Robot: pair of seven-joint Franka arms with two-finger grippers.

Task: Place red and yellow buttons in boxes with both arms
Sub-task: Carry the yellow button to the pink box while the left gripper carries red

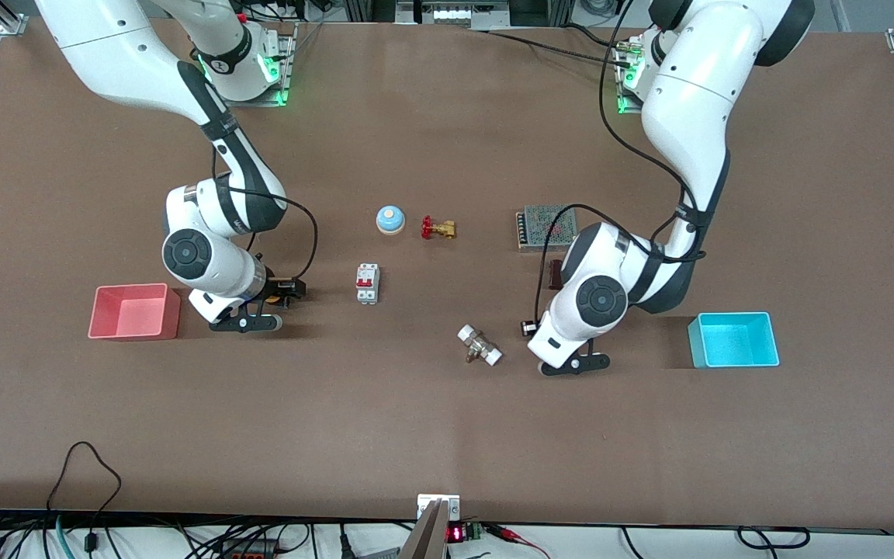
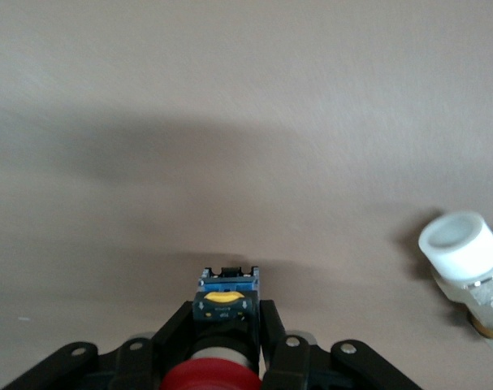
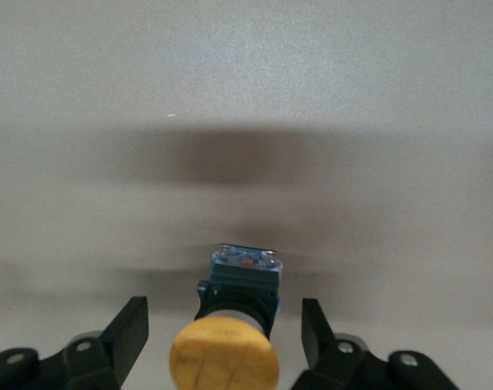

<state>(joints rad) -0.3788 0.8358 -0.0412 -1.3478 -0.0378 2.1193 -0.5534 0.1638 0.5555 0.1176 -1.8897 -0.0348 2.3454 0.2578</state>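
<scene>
My left gripper [image 2: 224,325] is shut on the black body of the red button [image 2: 209,375], low at the table surface. In the front view the left gripper [image 1: 529,328] is down between the white-capped fitting and the cyan box [image 1: 695,341], and the left hand hides the button. My right gripper [image 3: 224,329] is open, with one finger on each side of the yellow button [image 3: 223,360] and gaps on both sides. In the front view the right gripper [image 1: 285,290] is at the table beside the pink-red box [image 1: 171,314].
A white-capped brass fitting [image 1: 479,345] lies near the left gripper and shows in the left wrist view [image 2: 461,244]. A circuit breaker [image 1: 367,283], a blue bell [image 1: 389,220], a red-handled brass valve [image 1: 438,228] and a mesh-topped power supply [image 1: 546,227] sit mid-table.
</scene>
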